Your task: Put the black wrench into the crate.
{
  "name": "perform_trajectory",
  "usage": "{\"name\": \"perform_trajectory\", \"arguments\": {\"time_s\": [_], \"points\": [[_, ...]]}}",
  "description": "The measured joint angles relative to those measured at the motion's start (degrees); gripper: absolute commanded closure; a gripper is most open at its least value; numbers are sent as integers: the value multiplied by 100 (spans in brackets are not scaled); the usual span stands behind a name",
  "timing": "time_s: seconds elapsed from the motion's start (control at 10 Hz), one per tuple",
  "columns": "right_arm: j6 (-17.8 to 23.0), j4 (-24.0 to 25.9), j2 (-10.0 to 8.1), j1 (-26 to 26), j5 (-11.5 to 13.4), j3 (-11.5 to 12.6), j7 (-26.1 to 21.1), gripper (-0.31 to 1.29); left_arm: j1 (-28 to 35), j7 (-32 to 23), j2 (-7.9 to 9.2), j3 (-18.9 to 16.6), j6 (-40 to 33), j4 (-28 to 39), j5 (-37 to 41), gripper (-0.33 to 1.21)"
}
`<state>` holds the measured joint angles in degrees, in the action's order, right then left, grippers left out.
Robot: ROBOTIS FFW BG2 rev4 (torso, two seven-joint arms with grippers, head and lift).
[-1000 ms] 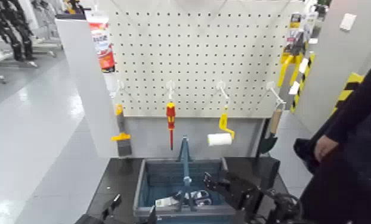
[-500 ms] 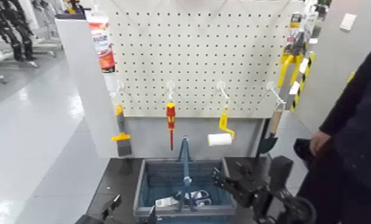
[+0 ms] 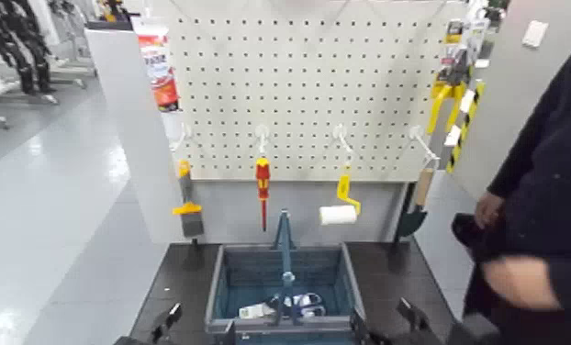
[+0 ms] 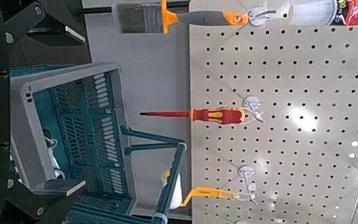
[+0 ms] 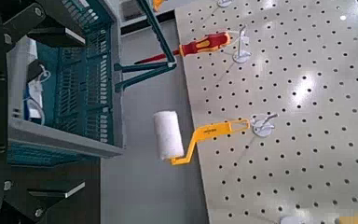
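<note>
The blue-grey crate [image 3: 218,284] stands on the dark table below the pegboard, its blue handle upright. Dark and pale shapes [image 3: 294,302] lie on its floor, and I cannot make out the black wrench among them. At the bottom edge of the head view, my right gripper [image 3: 383,321] sits low by the crate's near right corner. In the right wrist view this gripper [image 5: 51,112] is open and holds nothing, with the crate [image 5: 65,140] beyond. My left gripper [image 3: 199,326] rests at the near left corner; its own view shows it [image 4: 54,110] open and empty.
On the pegboard [image 3: 307,83] hang a red-and-yellow screwdriver [image 3: 263,179], a paint roller [image 3: 338,213], a brush [image 3: 186,209] and a trowel [image 3: 416,216]. A person in dark clothes stands close on the right, one hand [image 3: 519,280] near the table's right edge.
My right gripper has drawn back from over the crate's right half to the bottom edge of the head view. The person's hand has come in lower on the right.
</note>
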<state>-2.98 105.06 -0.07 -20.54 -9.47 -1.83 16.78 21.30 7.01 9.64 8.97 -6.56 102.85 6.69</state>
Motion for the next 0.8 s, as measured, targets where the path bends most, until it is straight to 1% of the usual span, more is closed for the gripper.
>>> {"name": "perform_trajectory", "arguments": {"time_s": [0.2,0.4,0.6,0.8], "points": [[326,146,6,-407,137,-131,-345,19,86,-40,-8,-62,-3,52,-1,21],[632,163,7,-578,276,-199,-502,18,217,-113,-18,-140,34,157,0,22],[857,161,7,-752,321,-239,-690,18,341,-149,-50,-212,55,235,4,22],[984,137,7,-803,324,-275,-811,18,371,-76,-97,-270,37,237,4,22]]}}
